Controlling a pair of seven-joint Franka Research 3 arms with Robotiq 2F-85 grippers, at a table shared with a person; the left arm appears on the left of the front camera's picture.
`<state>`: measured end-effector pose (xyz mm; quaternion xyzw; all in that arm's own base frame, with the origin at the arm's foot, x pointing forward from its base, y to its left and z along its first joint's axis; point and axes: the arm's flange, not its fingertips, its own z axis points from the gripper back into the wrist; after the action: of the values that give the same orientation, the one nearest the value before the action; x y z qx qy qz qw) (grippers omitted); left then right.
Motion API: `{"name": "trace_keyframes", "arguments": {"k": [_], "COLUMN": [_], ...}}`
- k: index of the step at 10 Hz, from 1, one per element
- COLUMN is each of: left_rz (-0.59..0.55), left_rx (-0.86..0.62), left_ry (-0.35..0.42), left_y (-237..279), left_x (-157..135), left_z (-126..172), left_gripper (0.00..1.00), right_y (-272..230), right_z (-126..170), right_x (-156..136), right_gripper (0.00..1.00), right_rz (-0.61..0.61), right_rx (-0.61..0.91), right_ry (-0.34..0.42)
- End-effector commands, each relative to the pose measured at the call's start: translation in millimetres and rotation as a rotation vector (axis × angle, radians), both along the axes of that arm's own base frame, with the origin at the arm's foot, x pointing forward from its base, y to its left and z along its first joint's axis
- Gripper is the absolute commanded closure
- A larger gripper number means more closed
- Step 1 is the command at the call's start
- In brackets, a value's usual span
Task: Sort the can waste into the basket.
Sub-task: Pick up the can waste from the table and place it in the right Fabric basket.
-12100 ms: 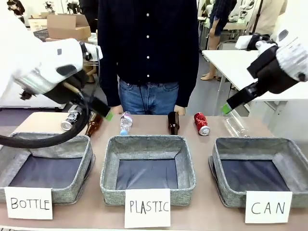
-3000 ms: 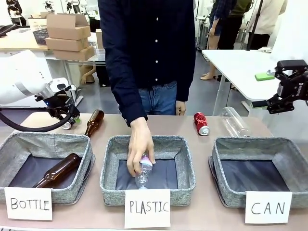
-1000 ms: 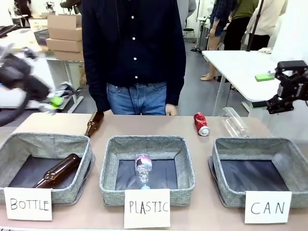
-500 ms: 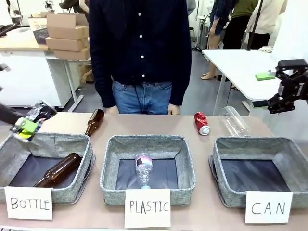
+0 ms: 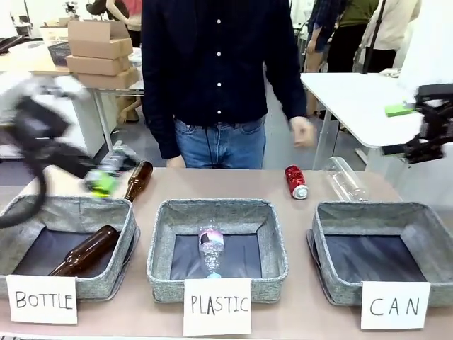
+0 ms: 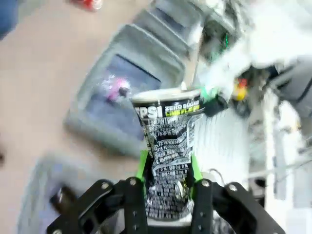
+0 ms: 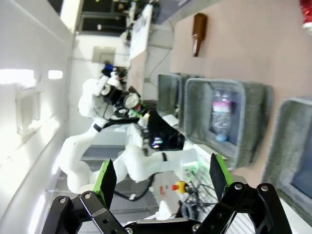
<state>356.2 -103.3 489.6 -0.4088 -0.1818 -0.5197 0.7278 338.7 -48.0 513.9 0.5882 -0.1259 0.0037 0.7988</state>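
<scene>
Left pincer (image 6: 168, 173) clamped on dark can (image 6: 168, 126); can top sticks out past fingertips, view blurred. Right pincer (image 7: 161, 181) raised, jaws wide apart. CAN basket (image 5: 375, 210) below right pincer. Red can (image 5: 296, 181) lies on table (image 5: 212, 185), lower and left of right pincer, near basket's far corner.

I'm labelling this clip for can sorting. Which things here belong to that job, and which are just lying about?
For the job: dark can in the left gripper; red can on the table; CAN basket.
Lying about: brown bottles; clear bottles; BOTTLE basket; PLASTIC basket.
</scene>
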Motion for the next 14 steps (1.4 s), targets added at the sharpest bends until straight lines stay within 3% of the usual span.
{"name": "trace_keyframes", "arguments": {"k": [1, 2, 3, 4, 7, 8, 9, 10, 12, 13, 14], "left_rz": [-0.287, -0.354, -0.283, -0.311, -0.461, -0.454, -0.457, -0.424, -0.424, -0.441, -0.461], "left_rx": [0.002, 0.018, -0.144, -0.185, -0.152, -0.141, -0.114, -0.145, -0.145, -0.141, -0.140], "left_ry": [-0.179, -0.196, -0.291, -0.291, -0.412, -0.507, -0.371, -0.407, -0.407, -0.412, -0.418], "left_y": [-117.1, -177.8, -257.9, -320.0, -461.2, -486.1, -503.5, -465.1, -465.1, -489.2, -487.9], "left_x": [27.3, 22.9, 30.6, 37.9, 43.1, 50.5, 57.4, 37.0, 37.0, 49.1, 46.3], "left_z": [15.1, 24.4, 29.4, 23.1, -10.3, -43.4, -72.6, -33.2, -33.2, -65.3, -70.7], "left_gripper": [0.65, 0.65, 0.65, 0.65, 0.65, 0.65, 0.65, 0.65, 0.65, 0.65, 0.65], "right_y": [-74.2, -118.5, -160.6, -188.3, -227.3, -229.3, -226.6, -226.6, -226.6, -226.6, -226.6], "right_z": [26.0, 24.9, 12.1, -1.4, -35.3, -41.9, -30.2, -30.2, -30.2, -30.2, -30.2], "right_x": [-45.6, -76.9, -111.7, -137.3, -170.5, -173.9, -181.3, -181.3, -181.3, -181.3, -181.3], "right_gripper": [0.00, 0.00, 0.00, 0.00, 0.00, 0.00, 0.00, 0.00, 0.00, 0.00, 0.00], "right_rz": [-0.116, -0.195, -0.284, -0.351, -0.396, -0.361, -0.443, -0.443, -0.443, -0.443, -0.443], "right_rx": [-0.169, -0.214, -0.246, -0.244, -0.193, -0.175, -0.199, -0.199, -0.199, -0.199, -0.199], "right_ry": [-0.054, -0.037, -0.005, 0.024, 0.032, -0.015, 0.056, 0.056, 0.056, 0.056, 0.056]}}
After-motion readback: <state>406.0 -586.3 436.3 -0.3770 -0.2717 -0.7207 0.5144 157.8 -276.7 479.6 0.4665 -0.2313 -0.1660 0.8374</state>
